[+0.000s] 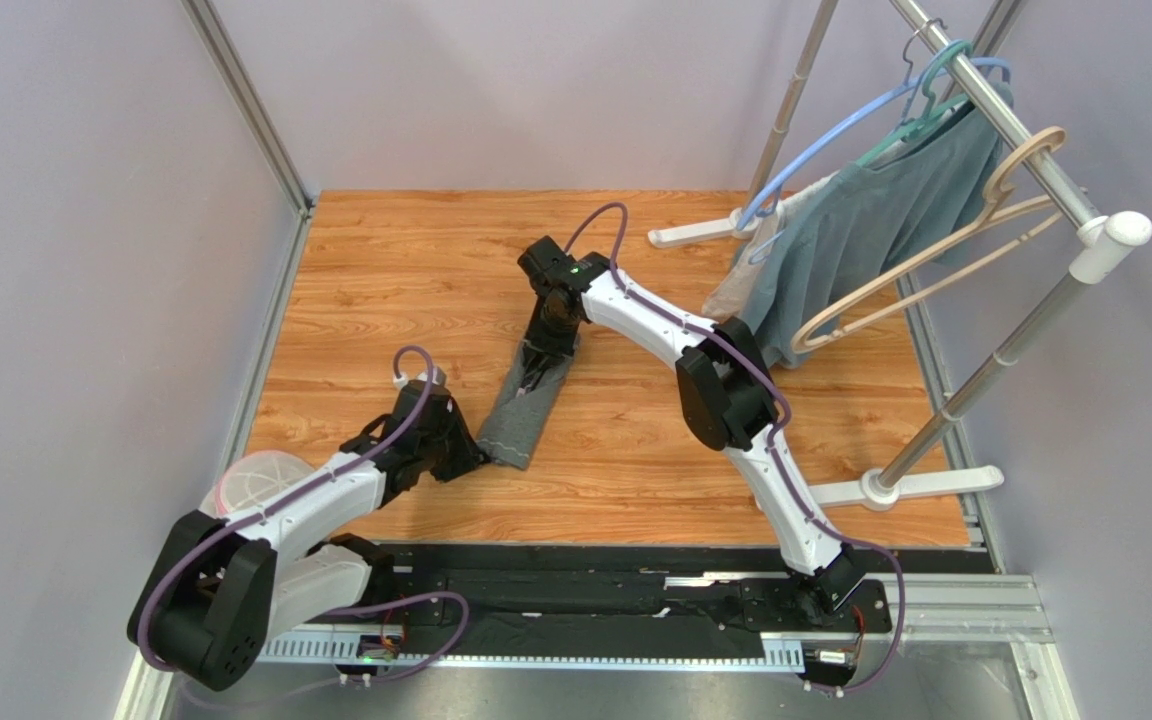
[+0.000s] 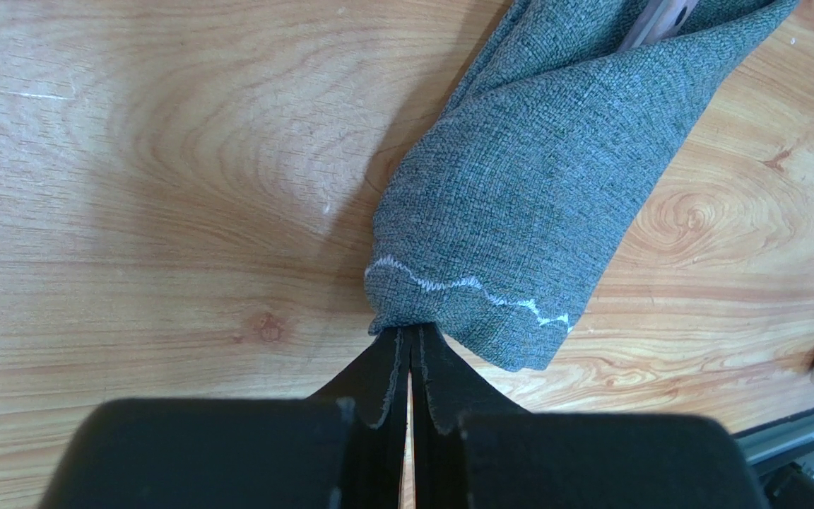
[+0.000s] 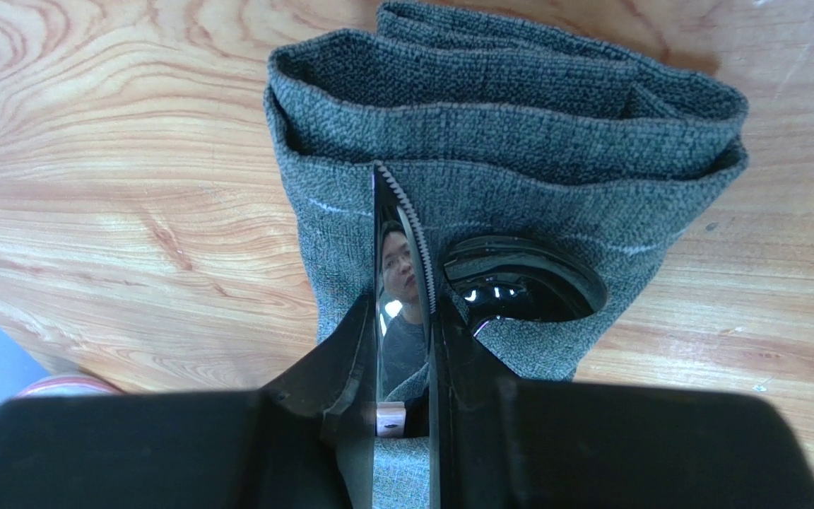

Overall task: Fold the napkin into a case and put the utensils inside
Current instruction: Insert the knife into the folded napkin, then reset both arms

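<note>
The napkin, folded into a narrow dark grey case (image 1: 522, 408), lies on the wooden table (image 1: 387, 285) between the arms. My left gripper (image 2: 411, 337) is shut on the case's (image 2: 528, 180) near corner by the pale stitching, and also shows in the top view (image 1: 465, 450). My right gripper (image 3: 403, 318) is shut on the silver knife (image 3: 399, 255), blade on edge over the case's (image 3: 507, 127) far end; the gripper also shows in the top view (image 1: 549, 357). The black spoon's bowl (image 3: 523, 281) sticks out of a cloth fold beside the blade. A pale utensil end (image 2: 661, 15) peeks from the case.
A clothes rack (image 1: 1033, 165) with a teal-grey garment (image 1: 868, 225) and hangers stands at the back right, its white feet (image 1: 920, 483) on the table. A pale round container (image 1: 256, 488) sits by the left arm. Grey walls close in the sides and back.
</note>
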Controlling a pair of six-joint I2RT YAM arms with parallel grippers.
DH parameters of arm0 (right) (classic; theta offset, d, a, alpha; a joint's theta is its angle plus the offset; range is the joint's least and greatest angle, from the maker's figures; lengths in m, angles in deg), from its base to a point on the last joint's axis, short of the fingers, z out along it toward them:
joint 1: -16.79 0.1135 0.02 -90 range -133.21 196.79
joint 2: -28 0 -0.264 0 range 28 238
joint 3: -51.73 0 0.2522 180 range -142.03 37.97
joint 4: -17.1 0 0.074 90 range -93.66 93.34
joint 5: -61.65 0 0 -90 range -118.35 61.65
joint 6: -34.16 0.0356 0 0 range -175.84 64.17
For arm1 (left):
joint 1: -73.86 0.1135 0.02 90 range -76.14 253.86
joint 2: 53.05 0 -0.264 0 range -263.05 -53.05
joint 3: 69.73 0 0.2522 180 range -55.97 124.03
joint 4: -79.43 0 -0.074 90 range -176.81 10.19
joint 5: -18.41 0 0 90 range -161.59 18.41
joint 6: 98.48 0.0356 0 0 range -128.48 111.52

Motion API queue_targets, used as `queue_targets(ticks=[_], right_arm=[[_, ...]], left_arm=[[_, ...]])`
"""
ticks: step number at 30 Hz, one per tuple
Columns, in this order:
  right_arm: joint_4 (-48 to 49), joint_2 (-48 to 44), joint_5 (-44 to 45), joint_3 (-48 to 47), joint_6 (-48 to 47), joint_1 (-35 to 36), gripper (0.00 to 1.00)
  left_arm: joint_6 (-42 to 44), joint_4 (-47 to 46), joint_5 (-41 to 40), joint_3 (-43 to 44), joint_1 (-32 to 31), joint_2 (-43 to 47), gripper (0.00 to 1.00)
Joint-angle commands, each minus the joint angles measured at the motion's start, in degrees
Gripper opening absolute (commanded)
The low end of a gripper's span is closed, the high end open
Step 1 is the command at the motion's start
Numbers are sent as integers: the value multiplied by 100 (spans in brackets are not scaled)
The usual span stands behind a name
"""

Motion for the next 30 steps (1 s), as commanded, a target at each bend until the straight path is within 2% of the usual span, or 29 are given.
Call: queue_targets(ticks=[1, 4, 6, 9, 14, 18, 19, 22, 24, 25, 27, 28, 29, 30], right_arm=[[82, -388, -300, 87, -226, 74, 17], [258, -415, -424, 96, -385, 47, 28], [285, -493, -327, 95, -482, 47, 42], [276, -599, -257, 157, -482, 30, 52], [188, -748, -205, 166, -499, 38, 54], [13, -863, -46, 34, -710, 30, 62], [-14, -889, -28, -10, -763, 30, 62], [-330, -994, 270, -264, -1183, 30, 67], [-567, -1284, 542, -222, -1509, 38, 72], [-594, -1485, 795, -82, -1945, 73, 74], [-332, -2307, 1402, 900, -2457, 257, 82], [-200, -2618, 1639, 1383, -2773, 319, 85], [193, -2925, 1711, 2266, -2950, 381, 86], [397, -3607, 1686, 2788, -3004, 451, 89]], left_arm=[[-10, -238, -61, 150, 12, 104, 1], [8, -167, -105, 142, 12, 192, 1], [-1, -141, -140, 142, 12, 263, 1], [25, -88, -192, 133, 12, 333, 1], [61, -44, -184, 168, 12, 394, 1], [87, 17, -122, 159, 12, 579, 4], [105, 61, -105, 151, 12, 649, 6], [166, 324, -70, 177, 12, 1192, 28], [341, 683, 36, 299, 12, 1535, 34], [455, 816, 88, 361, 12, 1955, 44], [842, 949, 369, 501, 12, 2414, 49], [956, 888, 527, 520, 12, 2834, 58], [1114, 783, 911, 520, 12, 3029, 62], [1159, 399, 1089, 494, 12, 3197, 63]])
